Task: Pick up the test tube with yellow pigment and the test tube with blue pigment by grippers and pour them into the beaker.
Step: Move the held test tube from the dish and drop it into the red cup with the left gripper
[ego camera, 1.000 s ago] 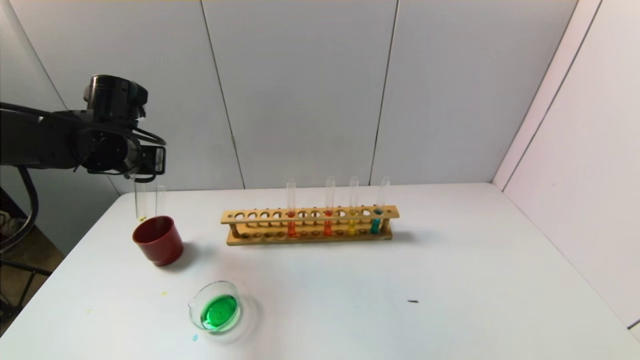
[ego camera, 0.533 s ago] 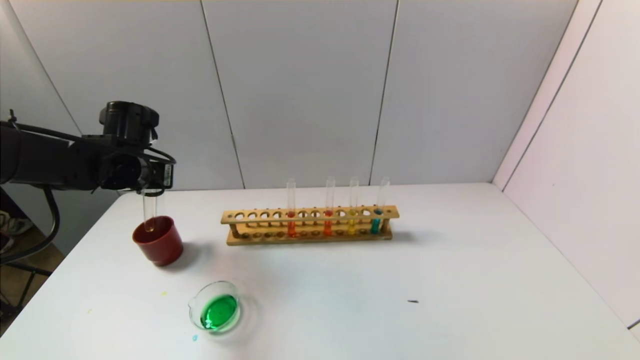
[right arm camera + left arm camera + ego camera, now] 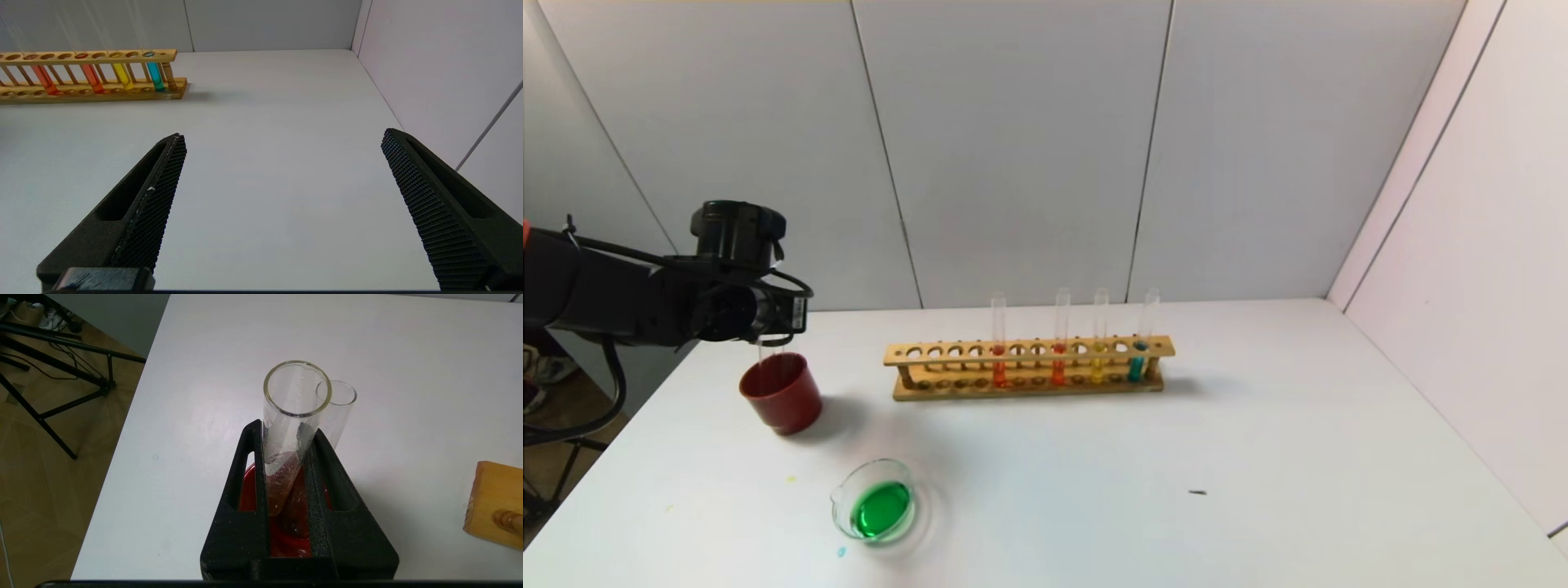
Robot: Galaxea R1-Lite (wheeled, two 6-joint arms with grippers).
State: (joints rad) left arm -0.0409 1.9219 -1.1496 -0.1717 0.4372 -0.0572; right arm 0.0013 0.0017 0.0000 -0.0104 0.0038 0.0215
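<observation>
While the left arm reaches in level from the left edge of the worktop (image 3: 1258, 425), its left pincer (image 3: 286, 435) hangs straight over the dark red cup (image 3: 781, 394), wrist housing just above the rim. The pincer's two black fingers (image 3: 245, 486) are clamped on an emptied test tube (image 3: 292, 428), which stands nearly upright with its round bottom down inside the cup; a second empty tube (image 3: 339, 412) leans just behind it, touching or almost touching it. Only a faint yellowish film shows in the held tube. A second ago that pincer was higher, with the held tube hanging clear above the cup; it has since come down so that the glass sits in the cup. The beaker (image 3: 876, 500) rests near the front of the worktop, well apart from the cup, holding green liquid. In the wooden rack (image 3: 1029, 367) farther back stand two orange-red tubes, the test tube with yellow pigment (image 3: 1098, 343) and the test tube with blue pigment (image 3: 1139, 347), unchanged. Off to the right, the right pincer (image 3: 282, 147) idles above bare worktop with its fingers spread wide, holding nothing.
</observation>
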